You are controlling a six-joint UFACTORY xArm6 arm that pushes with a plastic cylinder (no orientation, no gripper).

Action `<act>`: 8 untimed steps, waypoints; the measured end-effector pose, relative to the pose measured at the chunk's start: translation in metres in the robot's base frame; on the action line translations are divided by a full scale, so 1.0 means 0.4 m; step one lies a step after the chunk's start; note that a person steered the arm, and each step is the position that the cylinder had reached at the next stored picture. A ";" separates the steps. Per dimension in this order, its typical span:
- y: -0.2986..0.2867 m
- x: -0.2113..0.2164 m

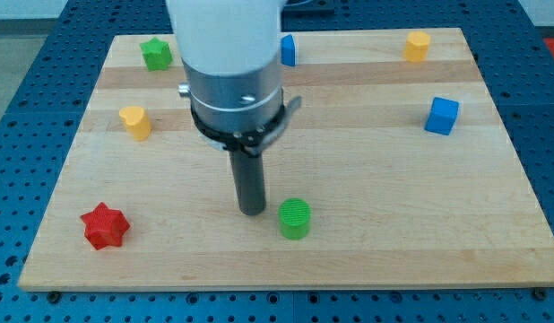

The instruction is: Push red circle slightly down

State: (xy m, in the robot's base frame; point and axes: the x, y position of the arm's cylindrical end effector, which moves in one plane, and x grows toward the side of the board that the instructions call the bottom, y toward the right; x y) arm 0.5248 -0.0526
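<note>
No red circle shows in the camera view; the arm's wide body hides part of the board's upper middle. My tip (252, 212) rests on the board in the lower middle. It stands just left of a green circle (295, 218), with a small gap between them. A red star (104, 225) lies far to the tip's left, near the lower left corner.
A green star (156, 53) is at the upper left and a yellow block (134, 121) below it. A blue block (288, 49) is partly hidden behind the arm. A yellow hexagon (418, 45) is at the upper right, with a blue cube (442, 116) below it. The wooden board (393, 242) ends near each.
</note>
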 end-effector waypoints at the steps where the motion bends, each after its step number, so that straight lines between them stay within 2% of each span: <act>1: -0.050 -0.077; 6: -0.154 -0.398; 8: -0.057 -0.405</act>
State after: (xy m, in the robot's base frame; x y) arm 0.3626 -0.0754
